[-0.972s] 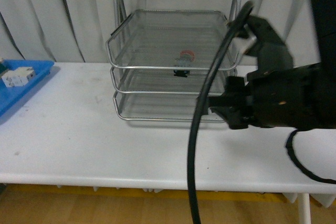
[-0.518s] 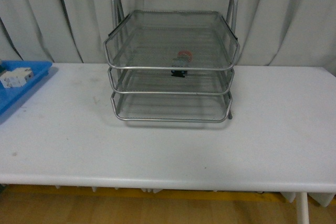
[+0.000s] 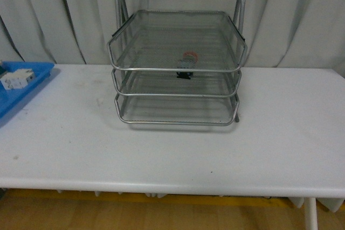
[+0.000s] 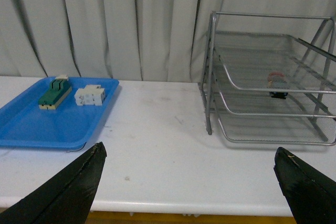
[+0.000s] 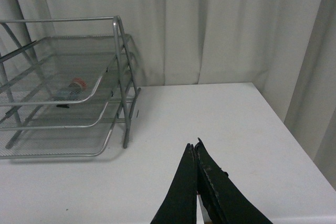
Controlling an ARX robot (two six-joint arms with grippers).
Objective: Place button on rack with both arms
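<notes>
Our right arm, across the front view 1 s ago, is now gone. The button (image 3: 188, 64) sits in the rack (image 3: 177, 69), probably middle tier – mesh blurs it. Left gripper (image 4: 189, 182) spread wide, right gripper (image 5: 195, 182) pressed together, both empty. Task looks done.

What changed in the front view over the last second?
The right arm, which blocked the right side of the front view a second ago, has pulled out of frame. The button stays in the rack; the blue tray with its white block is unmoved.
</notes>
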